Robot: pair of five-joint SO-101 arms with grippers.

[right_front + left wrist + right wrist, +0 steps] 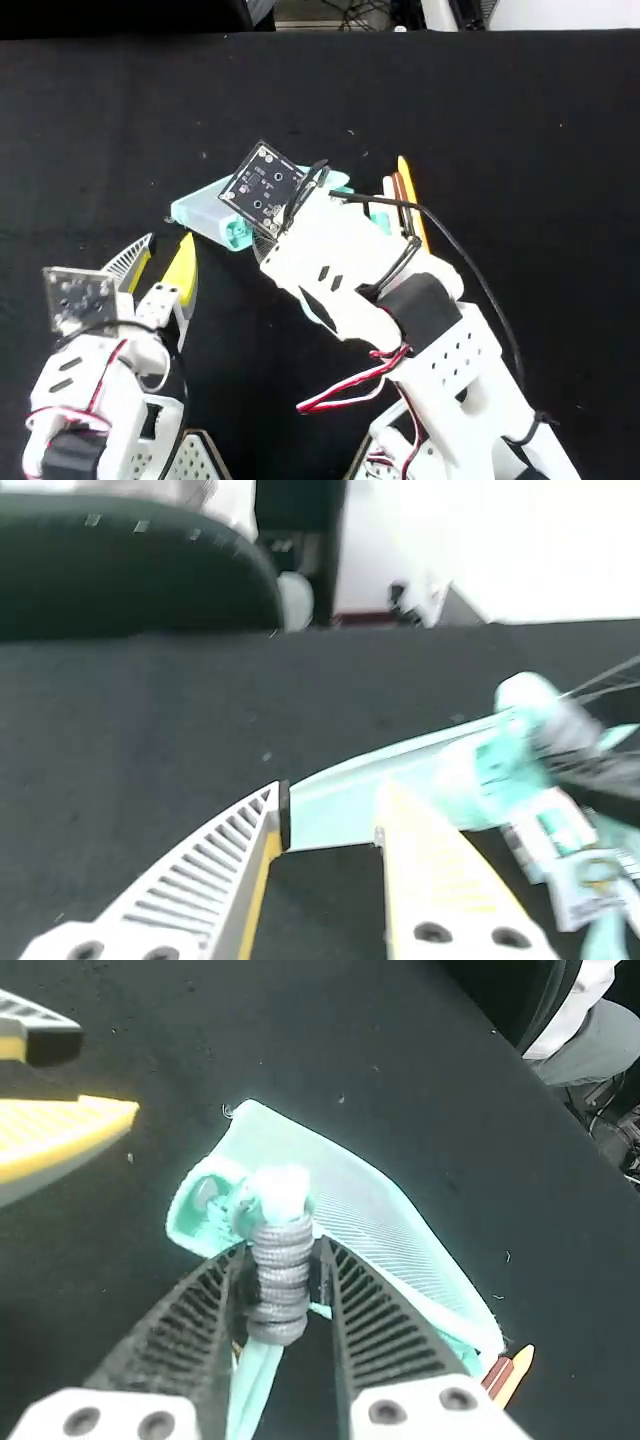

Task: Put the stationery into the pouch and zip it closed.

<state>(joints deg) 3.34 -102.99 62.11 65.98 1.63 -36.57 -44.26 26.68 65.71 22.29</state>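
Observation:
A teal pouch (200, 212) lies flat on the black table, mostly covered by the right arm in the high view. My right gripper (280, 1252) is shut on the pouch's grey coiled zipper pull (277, 1295) at one end of the pouch (370, 1215). Several pencils (405, 192), yellow, brown and white, stick out from behind the right arm near the pouch's far end, and their tips (510, 1375) also show beside the pouch. My left gripper (168, 245) stands open just short of the pouch's near end, its white and yellow fingers (430, 865) apart and holding nothing, with the pouch (400, 775) straight ahead.
The black table (520, 120) has free room to the back and both sides. A dark chair (130, 570) stands beyond the table's far edge. The two arms are close together around the pouch.

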